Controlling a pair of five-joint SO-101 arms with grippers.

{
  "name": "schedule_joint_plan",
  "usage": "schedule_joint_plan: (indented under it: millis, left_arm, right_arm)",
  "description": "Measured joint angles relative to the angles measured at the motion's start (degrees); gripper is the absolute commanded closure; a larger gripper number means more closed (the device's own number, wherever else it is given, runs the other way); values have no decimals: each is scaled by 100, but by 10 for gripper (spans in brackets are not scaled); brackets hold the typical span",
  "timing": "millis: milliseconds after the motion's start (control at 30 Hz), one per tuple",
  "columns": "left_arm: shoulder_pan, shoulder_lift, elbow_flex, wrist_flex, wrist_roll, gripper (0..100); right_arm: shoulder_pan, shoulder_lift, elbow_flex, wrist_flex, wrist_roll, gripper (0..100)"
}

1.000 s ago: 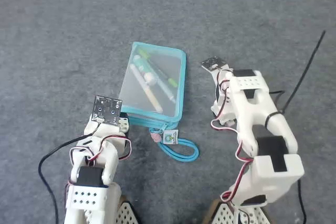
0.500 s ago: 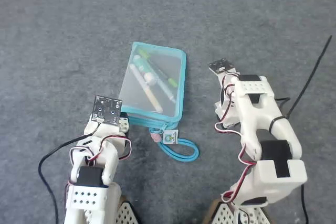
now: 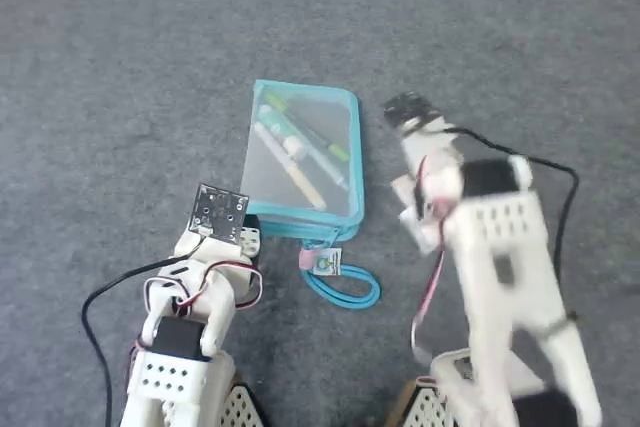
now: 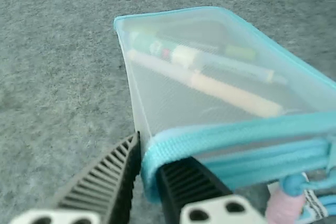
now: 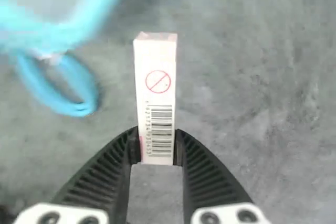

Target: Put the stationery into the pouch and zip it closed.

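**A:** Where is there room around the pouch (image 3: 300, 162)?

**B:** Bare grey mat (image 3: 120, 77) lies wide on its far side and on its left. Only a narrow strip of mat separates its right edge from the right arm (image 3: 480, 217).

**A:** And the near edge?

**B:** Crowded. The left gripper (image 4: 149, 153) clamps the near left corner. The blue strap loop (image 3: 345, 287) and zipper tag (image 3: 323, 262) lie just beside it. The right gripper (image 5: 156, 137) pinches a slim white box (image 5: 155, 93), perhaps an eraser, which juts out ahead of it.

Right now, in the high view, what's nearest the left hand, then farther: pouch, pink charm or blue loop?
1. Pouch: its corner sits in the left hand.
2. Pink charm: by the pouch's zip edge.
3. Blue loop: farthest, lying past the charm.
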Motion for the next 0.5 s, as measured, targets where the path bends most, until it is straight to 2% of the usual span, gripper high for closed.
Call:
schedule_joint_plan:
  millis: [100, 267, 500]
  left_arm:
    - [9, 0, 0, 0, 0, 988]
    - [9, 0, 0, 0, 0, 988]
    - [9, 0, 0, 0, 18, 988]
  right_arm:
    - [-879, -589, 0, 404, 0, 991]
    - [-2198, -536, 0, 475, -193, 991]
    - [-2462, 642, -193, 237, -255, 991]
